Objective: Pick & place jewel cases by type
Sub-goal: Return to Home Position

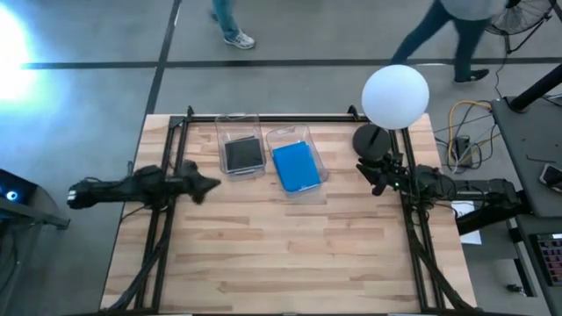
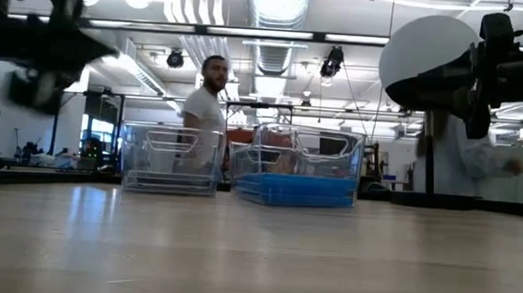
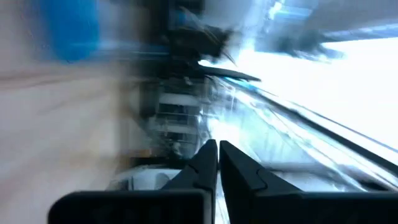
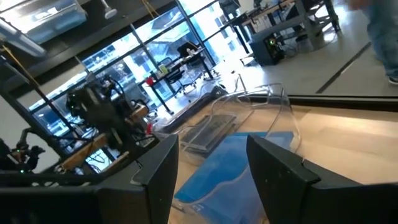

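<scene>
Sort looks done: one type per bin, both my arms out at the tabletop's side edges, nothing carried.

My left tool is closed, fingers pressed together on nothing. My right tool is open and empty, aimed toward the bins. The translucent blue plastic jewel cases lie flat in the right clear rectangular plastic bin. The dark grey plastic jewel cases lie flat in the left clear rectangular plastic bin. I'd say they're flat so they stack and fit, but I can't tell how many are in each stack. The bins sit just beside each other at the far side of the pale wood-plank tabletop. A white globe lamp stands near my right arm. The room is an open workshop with a grey floor and ceiling ducts. A person stands beyond the bins, and more legs show past the far edge.
</scene>
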